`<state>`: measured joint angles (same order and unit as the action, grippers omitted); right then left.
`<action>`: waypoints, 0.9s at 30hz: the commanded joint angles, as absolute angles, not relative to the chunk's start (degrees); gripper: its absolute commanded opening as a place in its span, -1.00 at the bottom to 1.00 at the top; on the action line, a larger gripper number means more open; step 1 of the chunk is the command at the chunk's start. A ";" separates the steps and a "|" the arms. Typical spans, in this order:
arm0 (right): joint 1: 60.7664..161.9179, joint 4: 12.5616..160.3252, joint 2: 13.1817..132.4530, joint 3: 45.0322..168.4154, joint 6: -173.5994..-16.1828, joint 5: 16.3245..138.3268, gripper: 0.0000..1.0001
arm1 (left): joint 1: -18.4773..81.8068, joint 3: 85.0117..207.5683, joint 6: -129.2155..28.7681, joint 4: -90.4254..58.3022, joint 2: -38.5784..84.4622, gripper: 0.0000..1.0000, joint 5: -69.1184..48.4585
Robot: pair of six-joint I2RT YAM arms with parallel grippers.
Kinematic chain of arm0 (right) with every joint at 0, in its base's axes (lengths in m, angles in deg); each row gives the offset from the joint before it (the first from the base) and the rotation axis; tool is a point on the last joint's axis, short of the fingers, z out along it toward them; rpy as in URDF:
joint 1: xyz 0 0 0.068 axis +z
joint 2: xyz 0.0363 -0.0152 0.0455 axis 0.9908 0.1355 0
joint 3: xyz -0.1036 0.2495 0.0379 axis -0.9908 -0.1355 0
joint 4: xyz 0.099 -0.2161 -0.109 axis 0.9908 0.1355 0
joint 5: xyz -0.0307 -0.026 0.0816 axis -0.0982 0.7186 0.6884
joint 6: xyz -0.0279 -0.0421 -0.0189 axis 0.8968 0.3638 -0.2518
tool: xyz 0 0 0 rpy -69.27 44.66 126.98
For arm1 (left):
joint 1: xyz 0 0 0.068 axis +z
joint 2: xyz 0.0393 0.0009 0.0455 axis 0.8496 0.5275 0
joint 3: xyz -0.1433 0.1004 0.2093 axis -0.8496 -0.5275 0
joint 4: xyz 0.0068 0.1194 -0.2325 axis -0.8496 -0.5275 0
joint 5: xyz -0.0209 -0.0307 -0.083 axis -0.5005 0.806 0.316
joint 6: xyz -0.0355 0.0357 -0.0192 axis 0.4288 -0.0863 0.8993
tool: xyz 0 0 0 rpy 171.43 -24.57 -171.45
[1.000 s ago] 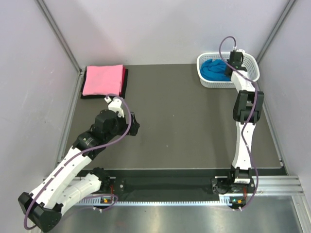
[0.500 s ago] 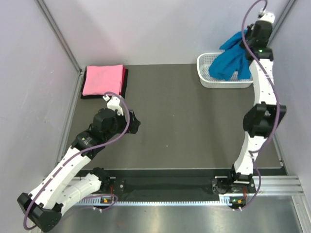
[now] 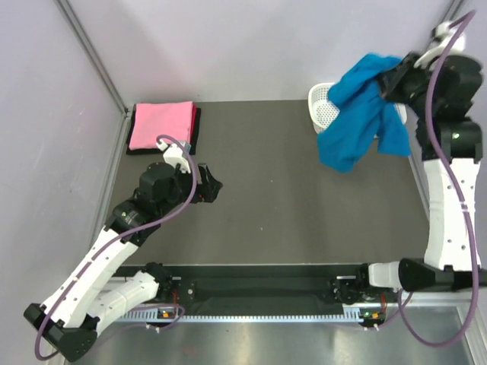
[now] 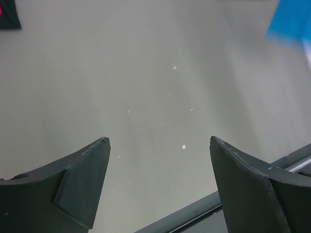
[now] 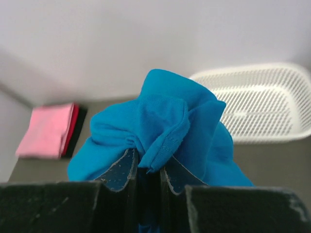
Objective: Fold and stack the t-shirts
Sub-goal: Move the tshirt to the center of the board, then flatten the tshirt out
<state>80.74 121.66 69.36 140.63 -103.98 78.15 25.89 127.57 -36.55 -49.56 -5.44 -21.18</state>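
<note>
— Looks like soft matt cloth on the blue t-shirt, stitched at the hems; same on the pink t-shirt?
— Yes; reads as white plastic mesh on the basket; matt, dark and faintly speckled on the table; matt black plastic on the left gripper; glossy white shell on the right arm; brushed metal on the near plate.

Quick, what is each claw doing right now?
Left gripper: open, holding nothing.
Right gripper: shut on the blue t-shirt, which hangs in the air.
</note>
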 commanded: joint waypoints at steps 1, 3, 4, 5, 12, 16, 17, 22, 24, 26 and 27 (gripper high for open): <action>86.68 127.16 64.61 130.61 -105.39 83.04 -1.00 | 26.00 131.95 -35.88 -49.98 -6.32 0.76 -20.00; 91.34 125.93 60.22 121.30 -106.96 83.13 -1.00 | 26.00 132.48 -35.35 -50.24 -6.32 0.76 -18.86; 93.01 123.14 58.81 117.52 -110.28 83.65 -1.00 | 26.00 132.65 -35.00 -50.59 -6.32 0.76 -17.20; 95.03 121.03 57.49 109.57 -112.05 84.18 -1.00 | 26.08 132.74 -34.65 -50.86 -6.23 0.76 -16.40; 112.35 113.17 61.16 90.59 -117.88 82.09 -0.38 | 26.00 128.53 -29.73 -52.18 -5.53 0.75 -15.97; 111.66 117.75 62.14 90.77 -117.52 72.61 0.08 | 26.00 126.16 -29.46 -49.37 -3.25 0.75 -8.95; 111.14 118.62 61.96 90.59 -117.61 72.24 0.12 | 26.00 125.37 -29.63 -48.24 -2.64 0.75 -7.36; 104.73 123.54 58.99 87.70 -118.92 71.18 0.22 | 25.73 123.52 -26.48 -42.17 4.13 0.70 -1.28; 100.70 123.47 56.18 83.93 -119.63 71.53 0.21 | 25.12 120.71 -24.38 -37.79 6.32 0.69 0.12; 97.18 123.03 54.50 80.41 -120.51 71.97 0.21 | 24.51 117.90 -23.31 -34.97 7.73 0.69 1.35; 96.11 123.03 53.19 79.53 -120.42 71.71 0.21 | 23.63 117.11 -22.61 -32.34 9.22 0.68 1.53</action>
<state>99.25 121.75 56.49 81.83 -118.91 73.08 25.04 119.33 -25.73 -41.63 7.48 -2.41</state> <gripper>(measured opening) 0.604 0.846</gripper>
